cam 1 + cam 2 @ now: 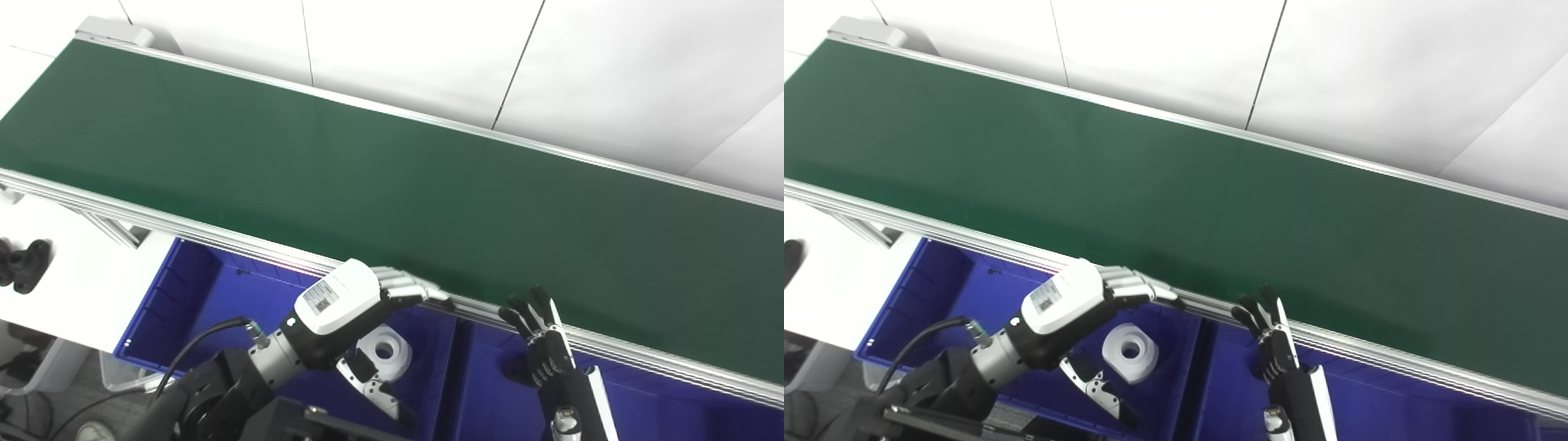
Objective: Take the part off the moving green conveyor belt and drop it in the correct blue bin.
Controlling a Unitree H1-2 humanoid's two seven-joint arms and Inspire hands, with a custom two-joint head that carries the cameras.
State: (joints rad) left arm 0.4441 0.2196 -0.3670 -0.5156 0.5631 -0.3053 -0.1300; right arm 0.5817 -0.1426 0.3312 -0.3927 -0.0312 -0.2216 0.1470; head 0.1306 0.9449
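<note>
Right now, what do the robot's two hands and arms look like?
The left hand has a white back shell bearing a small QR-style label, silver segmented fingers and a black-and-white thumb. Its wrist is a silver cylinder, with a black cable looping to a black forearm. The right hand is mostly black, with a white strip along its edge and forearm.

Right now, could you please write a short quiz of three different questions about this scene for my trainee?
1. True or false: the white part lies in the left blue bin.
2. What lies on the green conveyor belt? A) nothing visible B) a white part
3. Fill in: the left hand is ____.

Key:
1. true
2. A
3. open; the right hand also holds nothing.
</note>
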